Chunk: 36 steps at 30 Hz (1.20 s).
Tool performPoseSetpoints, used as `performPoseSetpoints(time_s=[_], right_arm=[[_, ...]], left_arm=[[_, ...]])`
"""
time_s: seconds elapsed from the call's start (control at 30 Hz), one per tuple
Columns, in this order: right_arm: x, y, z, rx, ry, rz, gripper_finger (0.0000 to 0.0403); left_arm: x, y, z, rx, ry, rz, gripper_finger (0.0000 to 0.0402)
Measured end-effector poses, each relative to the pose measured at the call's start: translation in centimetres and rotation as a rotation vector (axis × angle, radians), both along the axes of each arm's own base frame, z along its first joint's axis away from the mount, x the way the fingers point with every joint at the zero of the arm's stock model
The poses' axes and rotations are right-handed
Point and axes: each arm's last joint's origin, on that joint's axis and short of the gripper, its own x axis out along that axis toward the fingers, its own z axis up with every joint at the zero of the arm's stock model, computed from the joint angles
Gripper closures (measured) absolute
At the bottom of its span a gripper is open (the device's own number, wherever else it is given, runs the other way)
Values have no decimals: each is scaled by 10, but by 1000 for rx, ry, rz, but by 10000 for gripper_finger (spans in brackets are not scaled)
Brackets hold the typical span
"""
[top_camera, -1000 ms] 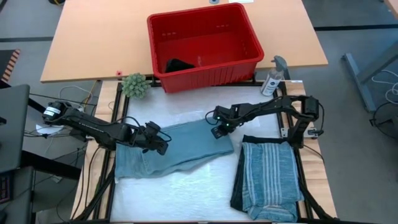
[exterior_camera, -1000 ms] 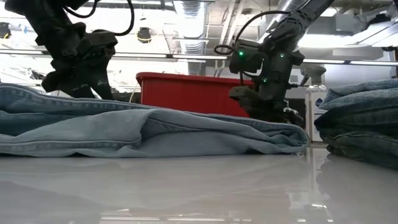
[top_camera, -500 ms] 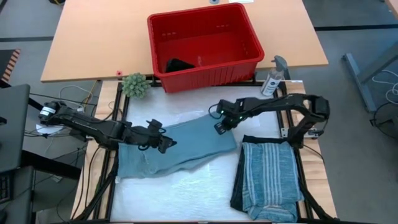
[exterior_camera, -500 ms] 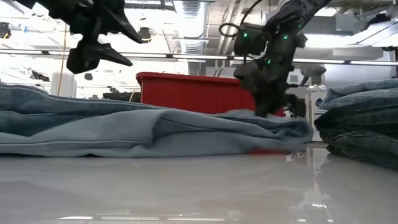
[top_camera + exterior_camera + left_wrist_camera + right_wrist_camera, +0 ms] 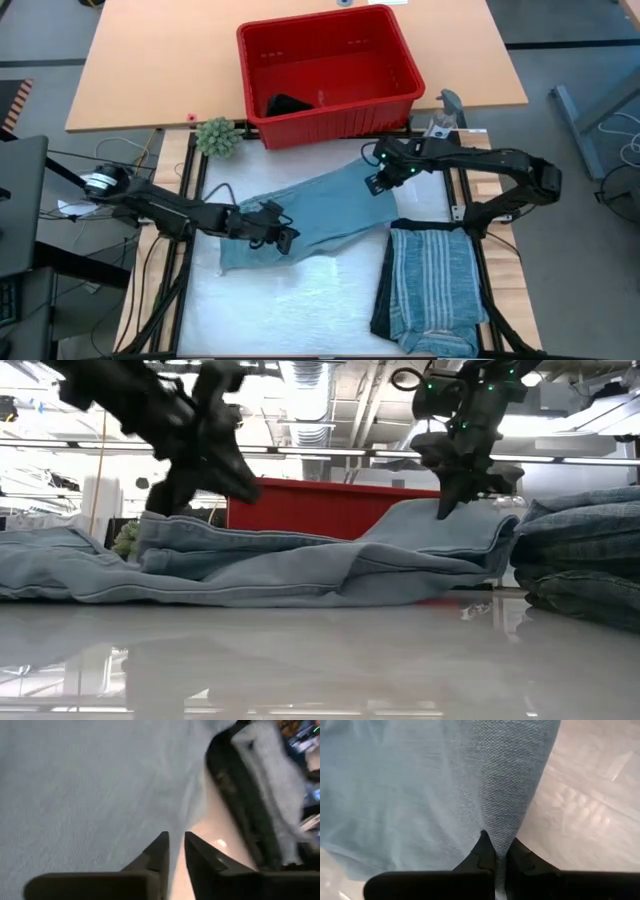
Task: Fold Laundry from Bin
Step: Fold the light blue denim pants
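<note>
Both of my claws are working on the light blue garment point(image 5: 320, 215) that is lying across the middle of the white tabletop point(image 5: 300, 320). With my right claw point(image 5: 377, 183) I am pinching a fold of that cloth at its corner nearest the red bin point(image 5: 330, 72); my right wrist view shows the fabric running down between the two dark fingers point(image 5: 485, 852), which are clenched on it. From table height this corner is standing lifted above the rest of the cloth, hanging from the right claw point(image 5: 447, 507).

My left claw point(image 5: 283, 236) is moving well above the middle of the garment. Its fingers point(image 5: 157, 852) are drawn nearly together with only a thin gap showing; they are closing in the air above the cloth, holding nothing.

A folded blue-grey striped shirt point(image 5: 432, 275) is lying on the right side of the tabletop, stacked over darker cloth point(image 5: 383, 300). The bin is standing on the wooden tabletop beyond, with a small black item point(image 5: 287, 104) inside it. Just beside the bin's left corner a small green plant point(image 5: 217, 136) is sitting.
</note>
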Motion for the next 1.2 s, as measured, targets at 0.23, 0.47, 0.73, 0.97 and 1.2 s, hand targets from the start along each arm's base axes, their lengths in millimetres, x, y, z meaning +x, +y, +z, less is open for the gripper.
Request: performPoseSetpoints(time_s=[0.23, 0.47, 0.73, 0.97, 1.2], right_arm=[[0, 6, 6, 11, -24, 15, 370], [13, 16, 29, 31, -107, 53, 370], [24, 21, 70, 10, -260, 48, 370], [35, 21, 86, 9, -417, 32, 370], [34, 23, 85, 17, -403, 38, 370]], left_arm=[[24, 20, -51, -35, 126, 46, 398], [47, 33, -71, -86, 89, 20, 398], [73, 43, -53, 3, 72, -32, 397], [89, 59, -37, 70, 51, -50, 397], [86, 68, -51, 117, 157, 25, 397]])
